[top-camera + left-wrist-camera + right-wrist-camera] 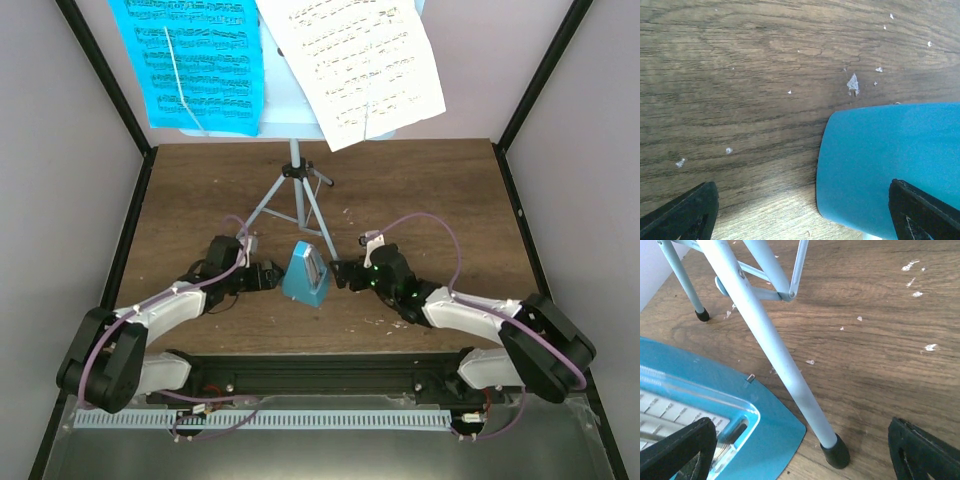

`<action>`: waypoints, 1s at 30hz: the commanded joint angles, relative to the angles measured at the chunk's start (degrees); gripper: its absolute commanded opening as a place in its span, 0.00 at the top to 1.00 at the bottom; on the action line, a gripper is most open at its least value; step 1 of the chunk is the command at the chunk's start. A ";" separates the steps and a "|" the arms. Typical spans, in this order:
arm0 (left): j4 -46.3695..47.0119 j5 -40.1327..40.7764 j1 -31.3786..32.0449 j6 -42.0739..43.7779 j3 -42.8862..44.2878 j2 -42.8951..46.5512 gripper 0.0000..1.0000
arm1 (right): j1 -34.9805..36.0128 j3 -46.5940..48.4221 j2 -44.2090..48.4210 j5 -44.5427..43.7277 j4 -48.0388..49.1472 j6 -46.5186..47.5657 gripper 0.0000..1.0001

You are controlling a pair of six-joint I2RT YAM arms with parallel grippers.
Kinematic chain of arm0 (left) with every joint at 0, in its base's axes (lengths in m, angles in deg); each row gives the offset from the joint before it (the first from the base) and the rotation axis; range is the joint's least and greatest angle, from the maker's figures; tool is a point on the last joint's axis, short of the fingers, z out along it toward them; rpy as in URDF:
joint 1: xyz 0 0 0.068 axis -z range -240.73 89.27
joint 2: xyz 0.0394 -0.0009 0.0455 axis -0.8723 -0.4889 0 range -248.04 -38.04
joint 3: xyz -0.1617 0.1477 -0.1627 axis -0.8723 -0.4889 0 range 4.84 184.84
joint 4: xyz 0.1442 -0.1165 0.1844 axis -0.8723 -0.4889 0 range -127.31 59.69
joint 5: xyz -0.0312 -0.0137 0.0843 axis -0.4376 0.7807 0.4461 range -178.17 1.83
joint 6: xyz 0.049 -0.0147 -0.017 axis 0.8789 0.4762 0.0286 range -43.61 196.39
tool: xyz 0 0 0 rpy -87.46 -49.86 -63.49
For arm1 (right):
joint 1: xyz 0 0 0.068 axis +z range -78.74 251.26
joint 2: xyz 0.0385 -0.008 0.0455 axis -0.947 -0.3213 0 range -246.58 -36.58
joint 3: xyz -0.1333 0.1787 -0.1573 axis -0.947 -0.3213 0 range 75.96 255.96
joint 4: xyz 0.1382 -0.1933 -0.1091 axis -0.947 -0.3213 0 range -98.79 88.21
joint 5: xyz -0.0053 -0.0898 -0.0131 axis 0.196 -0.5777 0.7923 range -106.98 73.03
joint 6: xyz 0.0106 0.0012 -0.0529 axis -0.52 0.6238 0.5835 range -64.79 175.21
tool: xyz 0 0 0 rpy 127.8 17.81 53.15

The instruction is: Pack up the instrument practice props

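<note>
Your table (430, 200) carries everything. The stand (295, 165) rises at the far middle on its thin tripod, with a cyan sheet (190, 65) and a white sheet (355, 60) leaning on its desk. The metronome (305, 275) sits upright just in front of the tripod, between your two grippers. The left gripper (268, 276) is just beside its left face, fingers (687, 215) spread wide and holding nothing. The right gripper (342, 273) is just beside its right face, equally wide and empty.

Watch the stand first. In the right wrist view the rubber foot of one leg (775, 355) lies between your right fingers, close to the metronome's base. Close there and you would likely catch the leg, and a tug could tip the top-heavy stand and spill both sheets. The sheets look loose, so any knock may slide them off. The metronome's sloped faces could slip out of a pinch, and its clear cover (695, 405) might come away.

Count: one table, one stand, two sheets, one metronome, two grippers.
</note>
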 commanded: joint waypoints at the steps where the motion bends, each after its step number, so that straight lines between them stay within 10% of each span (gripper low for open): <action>1: 4.10 -1.73 1.22 2.81 -0.85 -1.28 0.05 | -0.25 -2.36 3.60 -0.56 -0.56 1.76 0.05; 15: 10.01 -1.49 10.83 2.36 -5.88 0.54 0.05 | -0.20 -10.85 17.61 0.71 2.10 6.86 0.00; 23: 5.07 4.81 10.69 5.46 -4.63 18.73 0.04 | -0.01 -15.14 24.81 8.27 2.63 7.18 0.00; 30: 15.42 -17.50 9.75 8.89 -1.78 20.38 0.01 | 2.47 -18.14 24.95 11.28 0.84 7.04 0.00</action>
